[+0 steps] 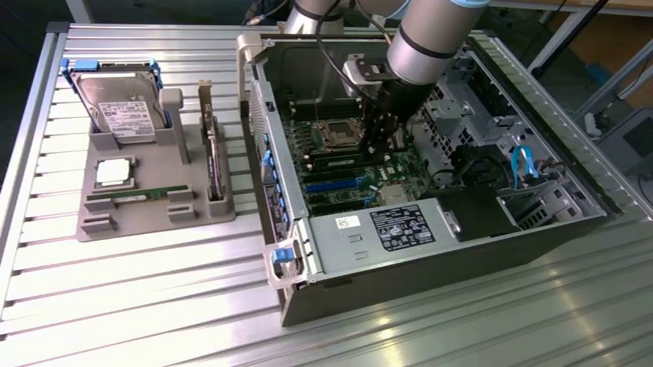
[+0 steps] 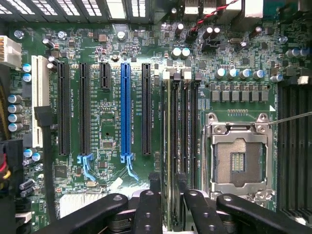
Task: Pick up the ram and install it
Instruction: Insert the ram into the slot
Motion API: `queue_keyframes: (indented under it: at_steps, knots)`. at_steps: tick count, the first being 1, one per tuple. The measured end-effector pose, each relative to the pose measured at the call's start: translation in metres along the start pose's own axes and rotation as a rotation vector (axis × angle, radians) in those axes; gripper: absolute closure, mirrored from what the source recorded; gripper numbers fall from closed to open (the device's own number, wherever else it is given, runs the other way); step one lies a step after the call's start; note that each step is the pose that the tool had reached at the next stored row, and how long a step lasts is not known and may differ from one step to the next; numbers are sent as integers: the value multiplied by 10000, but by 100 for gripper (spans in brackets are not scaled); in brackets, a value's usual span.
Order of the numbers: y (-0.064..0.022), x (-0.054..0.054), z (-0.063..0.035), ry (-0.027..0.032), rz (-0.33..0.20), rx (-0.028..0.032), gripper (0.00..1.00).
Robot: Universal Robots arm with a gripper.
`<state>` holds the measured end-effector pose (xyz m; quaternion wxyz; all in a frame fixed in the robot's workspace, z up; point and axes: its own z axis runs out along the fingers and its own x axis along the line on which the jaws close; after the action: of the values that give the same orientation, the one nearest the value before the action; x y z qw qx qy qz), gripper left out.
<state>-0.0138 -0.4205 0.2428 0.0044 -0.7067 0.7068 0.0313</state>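
Observation:
The ram (image 2: 168,146) is a thin green stick seen edge-on in the wrist view. It stands in the memory slot nearest the long expansion slots, beside the empty processor socket (image 2: 238,158). My gripper (image 2: 169,187) straddles one end of it, with a black finger (image 2: 148,209) on each side. A narrow dark gap shows between each finger and the stick, so the jaws stand slightly open. In the exterior view the gripper (image 1: 380,149) reaches down into the open computer case (image 1: 429,229), over the ram (image 1: 337,161) on the motherboard. Another green stick (image 1: 138,195) lies in the grey holder.
The grey holder (image 1: 153,222) at the exterior view's left also carries a hard drive (image 1: 121,103), a square silver processor chip (image 1: 112,173) and an upright dark card (image 1: 213,164). The case walls, drive bays and cables (image 1: 525,164) crowd the arm. A blue expansion slot (image 2: 126,109) lies near the ram.

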Motion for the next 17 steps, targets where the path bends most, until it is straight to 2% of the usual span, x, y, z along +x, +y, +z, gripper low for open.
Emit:
queue_keyframes:
  at_steps: [4, 10, 14, 17]
  knots:
    - [6, -9, -181, 1, 0, 0, 75]
    - [12, -20, -393, 1, 1, 0, 75]
    - [20, -32, -629, 1, 0, 0, 75]
    - [23, -37, -732, 2, 0, 0, 75]
